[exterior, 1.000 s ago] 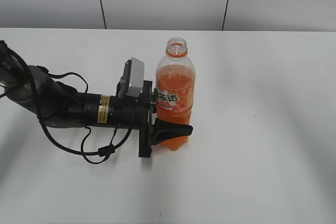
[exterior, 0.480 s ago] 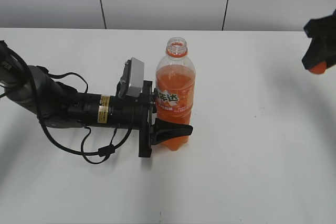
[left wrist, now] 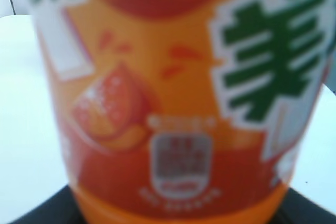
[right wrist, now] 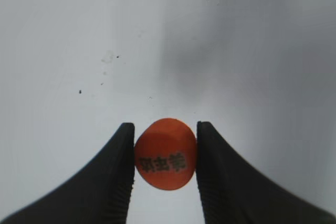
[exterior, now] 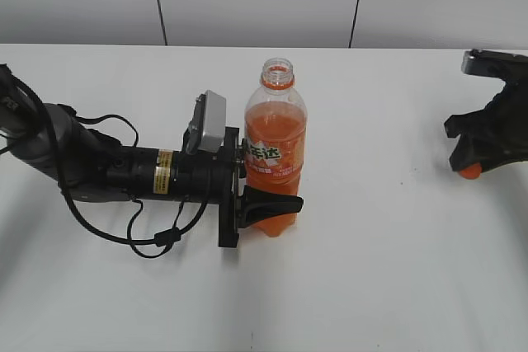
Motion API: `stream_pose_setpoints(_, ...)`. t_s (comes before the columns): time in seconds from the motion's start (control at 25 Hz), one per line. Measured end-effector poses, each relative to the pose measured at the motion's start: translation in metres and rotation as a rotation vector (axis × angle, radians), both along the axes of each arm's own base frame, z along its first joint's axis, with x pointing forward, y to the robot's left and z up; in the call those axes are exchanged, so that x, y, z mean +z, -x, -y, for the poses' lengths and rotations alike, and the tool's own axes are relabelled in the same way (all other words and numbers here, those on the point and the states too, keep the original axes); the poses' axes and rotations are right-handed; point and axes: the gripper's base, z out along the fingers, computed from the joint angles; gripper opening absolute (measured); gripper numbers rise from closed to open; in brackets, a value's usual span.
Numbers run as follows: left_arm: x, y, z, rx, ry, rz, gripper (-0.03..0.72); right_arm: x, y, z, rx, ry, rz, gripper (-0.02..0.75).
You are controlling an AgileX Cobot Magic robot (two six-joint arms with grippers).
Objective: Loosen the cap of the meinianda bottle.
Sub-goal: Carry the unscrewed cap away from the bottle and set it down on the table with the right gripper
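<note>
The meinianda bottle stands straight up on the white table, and its mouth is open with no top on it. It is nearly full of orange drink. The left gripper comes in from the left of the bottle, lying low along the table. Its 2 black fingers hug the lower part of the bottle, so it is grasping the bottle. In the left wrist view the bottle's orange label fills almost the whole picture and looks blurry, with big green and white letters on it.

The cap is far to the right of the bottle, near the edge of the table. The right gripper has it pinched between its 2 black fingers. In the right wrist view the cap is a small round orange thing with dark print on top, and a finger presses on each side of it. The cap looks very low, close to the table, but I cannot tell if it touches.
</note>
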Motion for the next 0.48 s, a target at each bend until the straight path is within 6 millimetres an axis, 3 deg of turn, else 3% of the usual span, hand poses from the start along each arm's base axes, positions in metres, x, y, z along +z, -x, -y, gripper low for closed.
stream_pose_setpoints(0.24,0.000,0.000,0.000,0.002,0.001,-0.001,0.391,-0.034,-0.004,0.000,-0.016,0.000,-0.063,0.269)
stream_pose_setpoints(0.48,0.000,0.000,0.000,0.002,0.001,-0.001,0.391,-0.036,-0.005,0.001,-0.020,0.002,-0.053,0.269)
